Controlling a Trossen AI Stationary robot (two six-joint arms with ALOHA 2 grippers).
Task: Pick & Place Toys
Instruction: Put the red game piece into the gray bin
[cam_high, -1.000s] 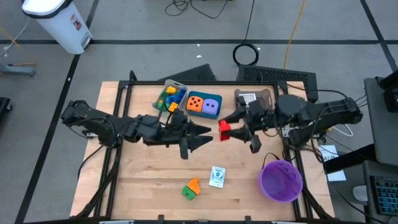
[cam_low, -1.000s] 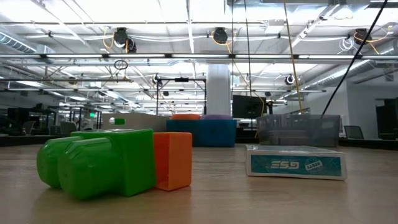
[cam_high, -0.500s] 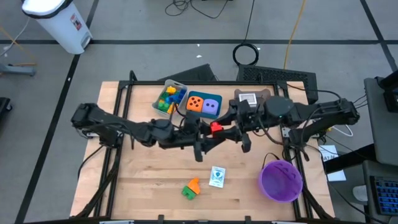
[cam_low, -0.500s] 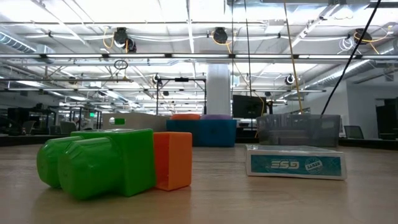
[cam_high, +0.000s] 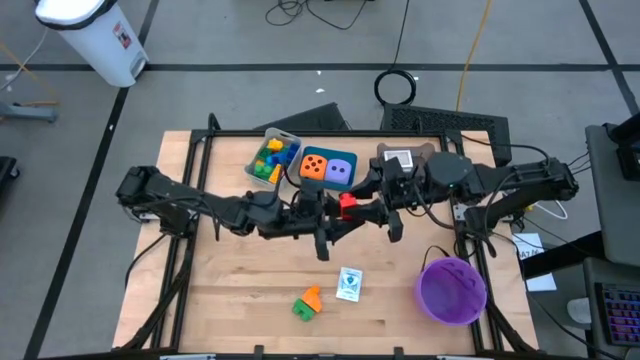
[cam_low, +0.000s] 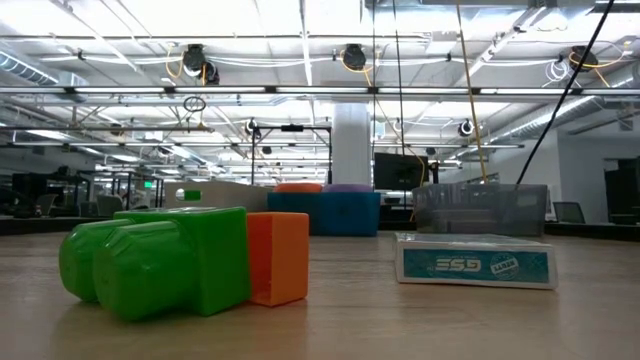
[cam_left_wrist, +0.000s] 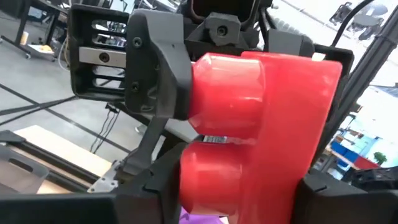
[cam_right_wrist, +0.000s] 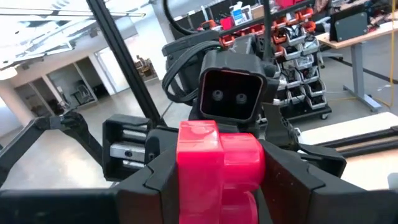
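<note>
From above, my two dark arms meet at the centre of the frame over the wooden table (cam_high: 230, 280). The left gripper (cam_high: 338, 215) and the right gripper (cam_high: 352, 205) both close in on one small red plastic brick (cam_high: 346, 204), held off the table between them. Just above, toward the upper middle, a grey tray (cam_high: 288, 141) holds mixed coloured bricks, and a teal tray (cam_high: 337, 184) holds an orange die (cam_high: 315, 166) and a purple die (cam_high: 340, 169). Lower centre lie a green and orange brick pair (cam_high: 306, 303) and a white picture card (cam_high: 349, 284). The round purple bowl (cam_high: 451, 290) sits lower right.

At table height, the green brick (cam_low: 160, 260) fills the lower left, touching the orange brick (cam_low: 278, 257); the card shows edge-on at right.

In the left wrist view the red brick fills the frame, gripped by the other arm's fingers (cam_left_wrist: 155, 68) (my own left fingers sit at its sides; I cannot tell whether they are clamped).

In the right wrist view the right fingers (cam_right_wrist: 283, 180) are closed on the red brick.
</note>
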